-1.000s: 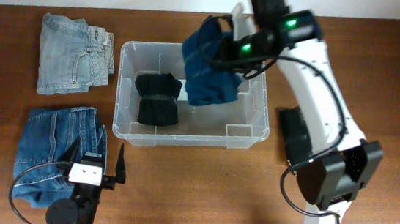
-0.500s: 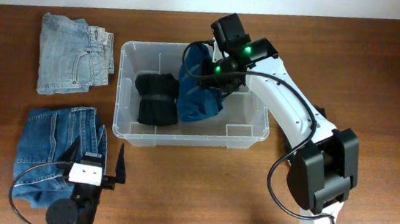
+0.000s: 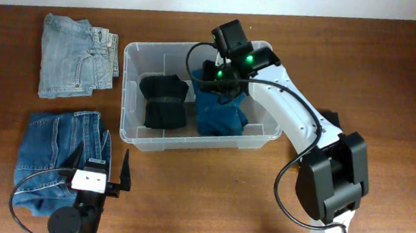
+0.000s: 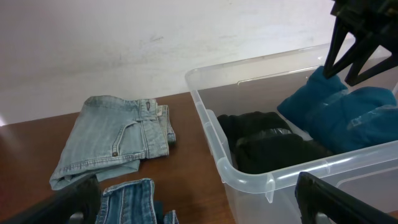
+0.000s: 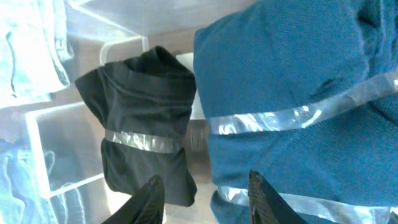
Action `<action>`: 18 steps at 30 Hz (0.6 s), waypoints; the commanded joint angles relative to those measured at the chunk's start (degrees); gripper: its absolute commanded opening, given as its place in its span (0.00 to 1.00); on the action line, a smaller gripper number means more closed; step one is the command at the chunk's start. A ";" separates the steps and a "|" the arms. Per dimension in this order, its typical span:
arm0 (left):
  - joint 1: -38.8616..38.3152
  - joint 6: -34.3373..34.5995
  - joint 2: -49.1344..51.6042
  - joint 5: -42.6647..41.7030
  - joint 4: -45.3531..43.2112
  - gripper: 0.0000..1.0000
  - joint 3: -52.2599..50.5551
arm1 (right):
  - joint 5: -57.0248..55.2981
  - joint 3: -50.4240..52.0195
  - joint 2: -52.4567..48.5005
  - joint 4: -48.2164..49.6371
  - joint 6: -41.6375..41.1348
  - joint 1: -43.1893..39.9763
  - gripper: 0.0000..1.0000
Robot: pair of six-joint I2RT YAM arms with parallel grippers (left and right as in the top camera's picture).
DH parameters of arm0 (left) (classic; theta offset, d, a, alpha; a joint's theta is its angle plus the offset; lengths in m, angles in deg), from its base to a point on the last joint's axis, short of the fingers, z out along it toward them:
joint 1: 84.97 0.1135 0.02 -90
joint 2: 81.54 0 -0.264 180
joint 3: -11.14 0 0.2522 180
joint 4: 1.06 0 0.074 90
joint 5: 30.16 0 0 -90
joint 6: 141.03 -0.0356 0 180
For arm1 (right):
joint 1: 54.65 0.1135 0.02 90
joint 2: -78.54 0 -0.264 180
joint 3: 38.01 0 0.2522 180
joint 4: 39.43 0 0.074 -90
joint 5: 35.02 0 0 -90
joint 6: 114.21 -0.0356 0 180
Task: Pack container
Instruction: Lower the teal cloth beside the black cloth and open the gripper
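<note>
In mid-table the clear container (image 3: 124, 93) holds a black bundle (image 3: 165, 102) and a teal bundle (image 3: 219, 116). The right gripper (image 5: 205, 196) hovers above the teal, fingers parted, empty, while the left gripper (image 3: 102, 166) gapes wide by dark-blue jeans (image 3: 55, 155).

Right side: glossy white tube links (image 3: 292, 113), chunky black joint housings (image 3: 332, 178), two green lights (image 3: 250, 58) glowing on the black wrist block, plus a thin black cable (image 3: 277, 190) running along the outside. Left side: mostly black, with a small white box (image 3: 88, 180) at the wrist, a round black knob (image 3: 64, 223) behind it and another black cable loop (image 3: 34, 177). Left fingers (image 3: 125, 171) slim, black and pointed. Right fingers (image 5: 148, 202) same black, flat-sided.
</note>
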 commanded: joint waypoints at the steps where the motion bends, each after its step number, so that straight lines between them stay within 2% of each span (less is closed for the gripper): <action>1: 0.33 -1.14 -0.52 -0.02 0.31 0.99 -0.13 | -2.38 0.37 -0.85 0.02 0.52 0.44 0.37; 9: 0.33 -1.16 -0.52 -0.02 0.31 0.99 -0.13 | -20.76 0.04 -0.83 -4.17 5.84 -1.70 0.35; 11: 0.33 -1.16 -0.52 -0.02 0.31 0.99 -0.13 | -25.53 0.07 -0.85 -5.14 7.98 -2.34 0.26; 15: 0.33 -1.16 -0.52 -0.02 0.31 0.99 -0.13 | -27.93 0.48 -0.90 -5.14 10.34 -3.10 0.08; 18: 0.33 -1.14 -0.52 -0.02 0.31 0.99 -0.13 | -27.89 1.27 -1.44 -4.79 10.34 -3.28 0.04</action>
